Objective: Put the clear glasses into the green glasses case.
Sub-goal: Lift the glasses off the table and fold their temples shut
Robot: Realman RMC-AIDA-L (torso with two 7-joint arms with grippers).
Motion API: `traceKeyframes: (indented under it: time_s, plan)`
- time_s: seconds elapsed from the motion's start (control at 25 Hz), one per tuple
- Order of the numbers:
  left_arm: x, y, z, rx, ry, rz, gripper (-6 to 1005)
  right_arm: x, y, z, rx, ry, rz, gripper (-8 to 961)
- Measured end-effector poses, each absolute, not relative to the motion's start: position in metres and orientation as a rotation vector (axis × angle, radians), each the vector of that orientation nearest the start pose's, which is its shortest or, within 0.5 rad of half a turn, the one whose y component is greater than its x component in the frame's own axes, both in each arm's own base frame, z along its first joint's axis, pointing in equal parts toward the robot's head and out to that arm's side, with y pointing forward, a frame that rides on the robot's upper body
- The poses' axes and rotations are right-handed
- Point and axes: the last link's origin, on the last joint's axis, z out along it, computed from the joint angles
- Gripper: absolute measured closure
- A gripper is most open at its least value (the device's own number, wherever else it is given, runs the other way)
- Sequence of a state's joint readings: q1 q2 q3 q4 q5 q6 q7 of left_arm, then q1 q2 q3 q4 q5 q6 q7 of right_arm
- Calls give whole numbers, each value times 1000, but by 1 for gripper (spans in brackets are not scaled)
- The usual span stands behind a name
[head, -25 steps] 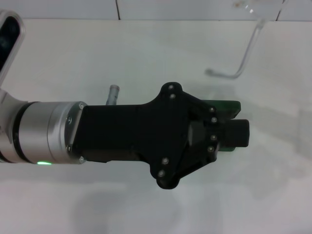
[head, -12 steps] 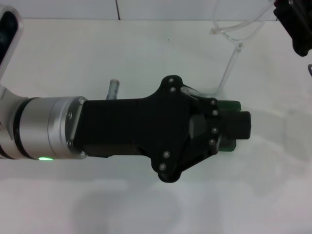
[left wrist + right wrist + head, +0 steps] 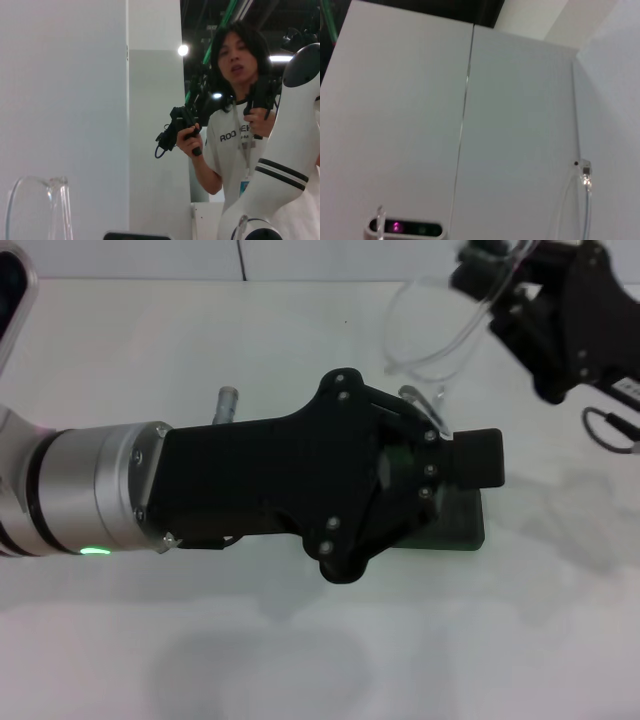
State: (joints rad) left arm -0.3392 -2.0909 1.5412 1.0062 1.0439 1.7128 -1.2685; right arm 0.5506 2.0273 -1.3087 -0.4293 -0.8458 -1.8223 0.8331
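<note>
The green glasses case point(image 3: 455, 525) is seen lying on the white table point(image 3: 200, 370) in the head view, mostly covered by the left gripper point(image 3: 470, 465), which is stretched across the middle of the scene from the left; only the case's dark green end and near edge are shown past the gripper's black housing; whether its lid is raised and what lies inside cannot be told, since the interior is hidden. The left gripper's fingers are nearly shut above the case, not pressed on it.

The clear glasses point(image 3: 435, 335) are held above the table at the far right by the right gripper point(image 3: 500, 285), whose fingers are clamped on the frame's upper end; the curved lens hangs down toward the left gripper, and one temple tip is seen just beside the gripper's top edge, above the case; the glasses are not inside the case. A small grey cylinder point(image 3: 228, 400) sticks out from the left arm.
</note>
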Motion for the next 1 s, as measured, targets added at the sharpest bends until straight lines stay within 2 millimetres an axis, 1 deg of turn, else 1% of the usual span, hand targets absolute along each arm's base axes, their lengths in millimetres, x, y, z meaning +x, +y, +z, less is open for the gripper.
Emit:
traceKeyframes:
  time_s: [0.28, 0.48, 1.0]
  plan:
    - [-120, 257, -9, -2807, 98, -1632, 977, 163, 314, 9, -2383, -152, 1627, 842]
    - [-122, 258, -11, -2802, 71, -1632, 977, 158, 312, 4, -2408, -170, 1644, 842]
    - [-127, 259, -8, -2780, 57, -1636, 977, 167, 309, 11, -2313, -152, 1658, 842]
